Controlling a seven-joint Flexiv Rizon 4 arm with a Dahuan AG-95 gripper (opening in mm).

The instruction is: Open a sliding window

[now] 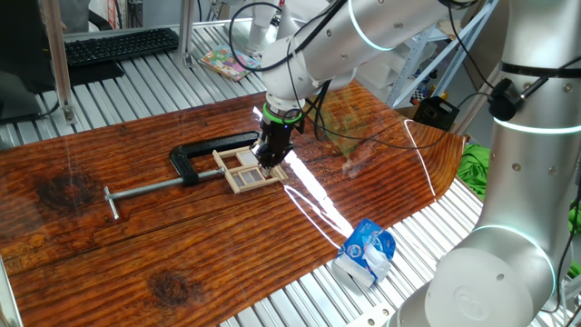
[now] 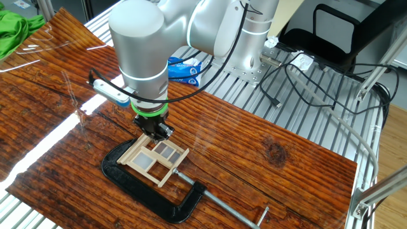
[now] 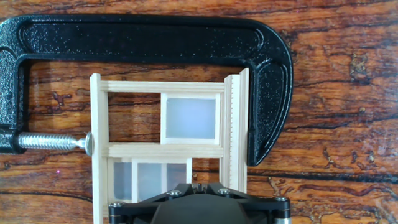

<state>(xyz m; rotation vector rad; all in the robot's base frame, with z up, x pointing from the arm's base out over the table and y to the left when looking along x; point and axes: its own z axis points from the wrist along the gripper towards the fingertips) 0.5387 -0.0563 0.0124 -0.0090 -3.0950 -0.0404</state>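
Observation:
The sliding window (image 1: 243, 171) is a small pale wood frame with crossbars, lying flat on the wooden board. A black C-clamp (image 1: 195, 153) holds it across its width. It also shows in the other fixed view (image 2: 154, 159) and in the hand view (image 3: 165, 149), where one frosted pane sits at the upper right and further panes at the lower left. My gripper (image 1: 270, 163) stands upright over the window's near edge, its tips down on the frame (image 2: 154, 134). In the hand view the fingertips (image 3: 198, 185) are close together with nothing between them.
The clamp (image 3: 155, 37) curves around the window, and its screw bar (image 1: 145, 189) reaches left to a T-handle. A blue and white packet (image 1: 366, 252) lies at the board's front edge. A keyboard (image 1: 118, 44), a black box (image 1: 434, 111) and green cloth (image 2: 14, 28) lie beyond.

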